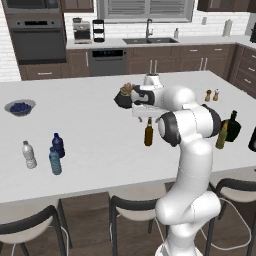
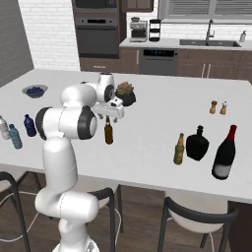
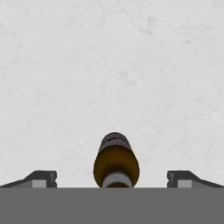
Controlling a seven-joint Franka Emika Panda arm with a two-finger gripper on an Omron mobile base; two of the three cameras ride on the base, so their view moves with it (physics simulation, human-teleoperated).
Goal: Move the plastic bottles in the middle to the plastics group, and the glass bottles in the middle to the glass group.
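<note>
The amber-brown glass bottle (image 1: pixel 148 132) (image 2: pixel 108 131) stands upright mid-counter. My gripper (image 1: pixel 145 119) (image 2: pixel 108 116) hangs open just above its neck. In the hand view the bottle's top (image 3: pixel 116 161) sits between the two spread fingertips (image 3: pixel 42 178), untouched. The olive-green bottle (image 1: pixel 222 135) (image 2: pixel 179 149) stands right beside the squat black bottle (image 1: pixel 233 127) (image 2: pixel 198 143) and a dark red-capped bottle (image 2: pixel 225 152). At the left, the teal bottle (image 1: pixel 55 161) (image 2: pixel 15 137) stands close to the navy bottle (image 1: pixel 58 145) (image 2: pixel 30 125) and the clear whitish bottle (image 1: pixel 29 154).
A bowl of blueberries (image 1: pixel 20 107) sits far left on the white counter (image 1: pixel 100 125). A dark potted plant (image 2: pixel 125 93) is just behind my hand. Salt and pepper shakers (image 2: pixel 218 107) stand back right. Stools (image 1: pixel 130 210) line the near edge.
</note>
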